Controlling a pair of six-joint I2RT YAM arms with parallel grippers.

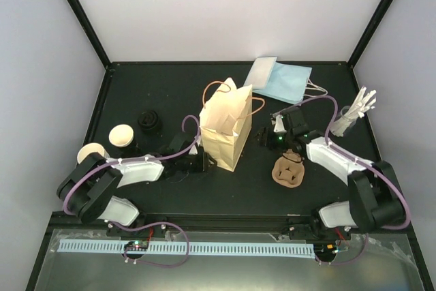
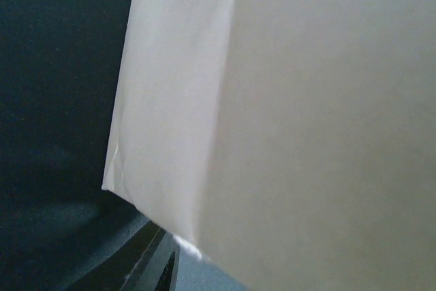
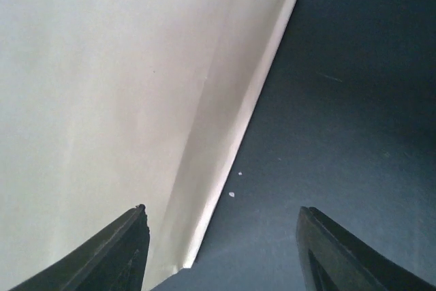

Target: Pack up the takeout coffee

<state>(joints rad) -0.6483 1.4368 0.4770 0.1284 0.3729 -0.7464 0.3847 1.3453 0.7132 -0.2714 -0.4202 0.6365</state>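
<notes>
Tan bag [image 1: 228, 134], black table [image 1: 238, 192], brown carrier [image 1: 287, 170], and seemingly pale-blue paper [image 1: 286, 81].

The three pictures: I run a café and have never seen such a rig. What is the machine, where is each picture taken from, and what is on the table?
Two robot arms are bolted at the near edge of a black table, each ending in a two-finger gripper. The wide picture looks down from above; the close-ups come from wrist cameras. Mid-table stands a tan paper bag with orange handles. The left gripper sits at its base; whether it grips the bag I cannot tell. The right gripper is open beside the bag, holding nothing. Around lie cream paper cups, a brown moulded-pulp carrier, pale blue bags and white cutlery.
</notes>
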